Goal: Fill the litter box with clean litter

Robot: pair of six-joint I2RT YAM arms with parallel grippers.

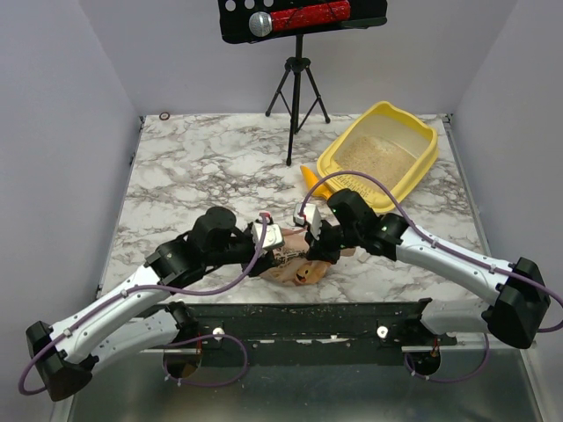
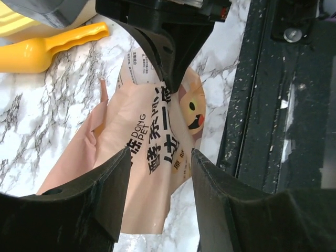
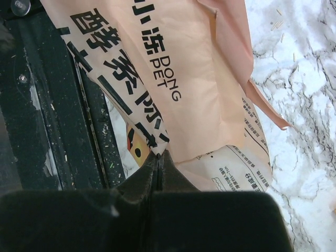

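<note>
Closest up in the left wrist view is the left pincer (image 2: 160,157). Its fingers are spread wide apart with the tan paper bag (image 2: 147,131) showing in the gap, and they're not clamping anything. Both arms reach in toward the middle of the marble counter (image 1: 202,176), near its front edge.

The litter box (image 1: 413,176) sits way off at the far right corner of the counter, well apart from both pincers. It's angled a bit, and the clean litter (image 1: 374,149) is spread as a beige layer across its floor.

The bag is crumpled and lies between the two arms, printed side up with black lettering and a cartoon face. The right pincer (image 3: 157,157) is pinched tight on one edge of it.

A small yellow-orange scoop (image 1: 308,178) rests on the counter just beside the box's near corner.
</note>
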